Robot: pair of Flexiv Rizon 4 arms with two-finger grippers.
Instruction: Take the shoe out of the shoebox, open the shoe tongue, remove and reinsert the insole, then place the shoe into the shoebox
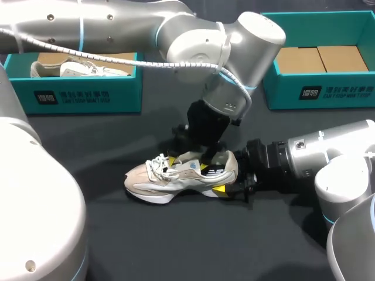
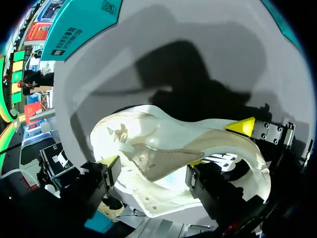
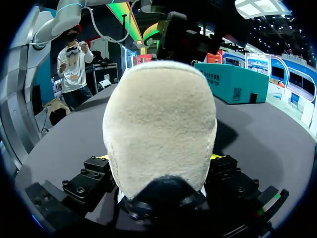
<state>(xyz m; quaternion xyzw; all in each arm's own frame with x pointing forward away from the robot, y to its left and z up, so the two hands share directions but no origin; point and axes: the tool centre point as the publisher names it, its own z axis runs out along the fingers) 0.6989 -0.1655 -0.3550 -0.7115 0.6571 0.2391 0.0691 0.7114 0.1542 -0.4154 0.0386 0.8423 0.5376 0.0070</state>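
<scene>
The right claw (image 3: 158, 163) clamps the heel of the shoe (image 1: 176, 178) while the left claw (image 2: 153, 167) sits at its opening, grip unclear, so a hard tug could wrench it loose.

Dark grey matte table (image 1: 176, 246), soft shadows across it

**Box print, none legible**

Left shoebox (image 1: 117, 96), front wall: black logo block plus characters, too small to read. Right shoebox (image 1: 281, 93): same marking. Square code patch (image 2: 108, 6) on a box wall (left wrist view).
</scene>
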